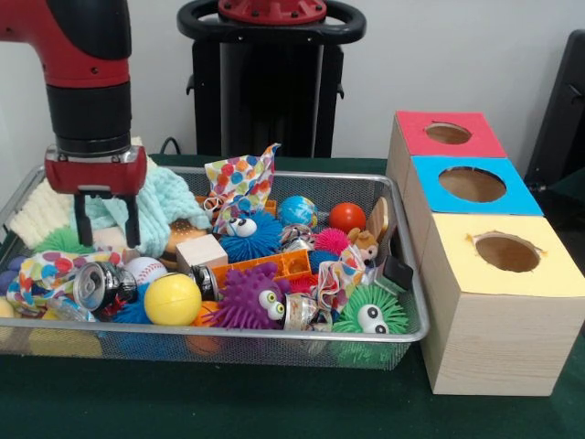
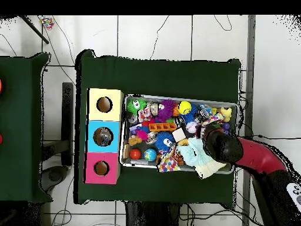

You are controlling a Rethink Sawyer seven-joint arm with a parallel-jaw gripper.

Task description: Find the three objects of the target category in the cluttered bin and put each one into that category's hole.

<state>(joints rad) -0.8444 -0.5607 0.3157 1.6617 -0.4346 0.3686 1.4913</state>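
The cluttered bin [image 1: 416, 331] is a silver wire mesh tray full of toys; it also shows in the overhead view [image 2: 230, 105]. My gripper [image 1: 107, 236] hangs open and empty over the bin's left part, just above a mint knitted cloth [image 1: 169, 206] and a pale block. Below it lie a crushed can [image 1: 101, 285], a baseball [image 1: 144, 269] and a yellow ball [image 1: 172, 299]. To the right stand three wooden boxes with round holes: red top [image 1: 448, 133], blue top [image 1: 473, 184], yellow top [image 1: 507, 252]. In the overhead view the arm [image 2: 223, 146] covers the gripper.
The bin also holds a purple spiky toy [image 1: 249, 300], a green spiky toy [image 1: 370, 313], a blue spiky toy [image 1: 252, 234], an orange ball [image 1: 347, 217], a globe ball [image 1: 297, 210], a wooden cube [image 1: 201, 251] and dotted wrapping [image 1: 239, 180]. The robot pedestal [image 1: 270, 73] stands behind.
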